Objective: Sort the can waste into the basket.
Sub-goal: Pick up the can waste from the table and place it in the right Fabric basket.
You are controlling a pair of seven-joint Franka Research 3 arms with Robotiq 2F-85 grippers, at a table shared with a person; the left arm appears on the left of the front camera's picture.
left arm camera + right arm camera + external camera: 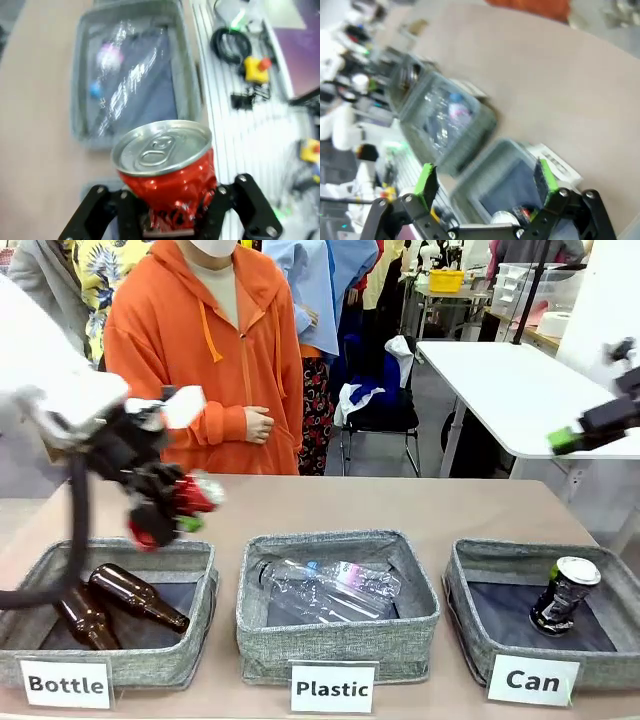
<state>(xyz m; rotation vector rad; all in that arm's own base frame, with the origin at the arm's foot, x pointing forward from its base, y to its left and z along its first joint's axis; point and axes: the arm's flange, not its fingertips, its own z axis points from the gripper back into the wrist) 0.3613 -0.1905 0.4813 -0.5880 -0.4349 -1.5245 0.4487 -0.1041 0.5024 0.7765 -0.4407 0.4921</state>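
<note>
A crushed, shiny red can (195,495) hangs in the air above the table's left side, over the far rim of the "Bottle" bin, with my left gripper (178,508) shut on it. In the left wrist view the red can (165,170) stands silver top up between the black fingers of the left gripper (167,212). A dark can (564,594) with a silver top leans inside the basket (470,635) carded "Can" at the front right. My right gripper (568,439) hovers high at the far right. Seen from its own wrist, the right gripper (485,182) is open and empty above the basket (487,157), where the dark can (506,218) shows.
A grey bin carded "Plastic" (262,635) holds clear bottles in the middle. The "Bottle" bin (195,645) at the left holds brown glass bottles (135,595). A person in an orange hoodie (215,350) stands at the far edge. The "Bottle" bin lies below the held can.
</note>
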